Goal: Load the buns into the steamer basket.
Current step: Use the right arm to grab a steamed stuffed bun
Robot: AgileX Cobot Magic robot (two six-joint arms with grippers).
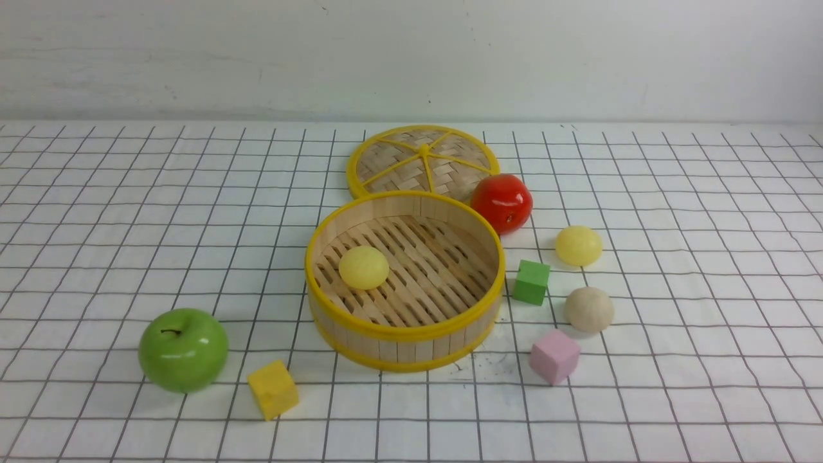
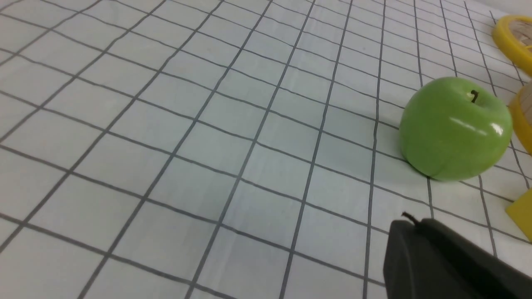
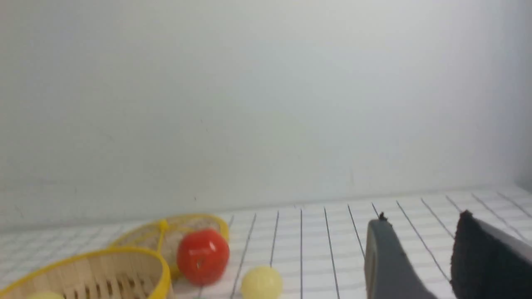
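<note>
Gridded tabletop [image 1: 128, 193]: a yellow bun [image 1: 364, 267] sits inside the steamer basket [image 1: 405, 335]; the second yellow bun [image 1: 578, 245] and the beige bun [image 1: 589, 309] lie right of it. Right pincer [image 3: 424, 216], jaws apart, should straddle one squarely; left pincer [image 2: 436, 257] cannot be judged.

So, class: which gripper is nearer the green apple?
Left. The left gripper sits close beside the green apple, large in its wrist view. The right gripper sees the red apple, the steamer and yellow buns but not the green apple, so it is likely farther.
</note>
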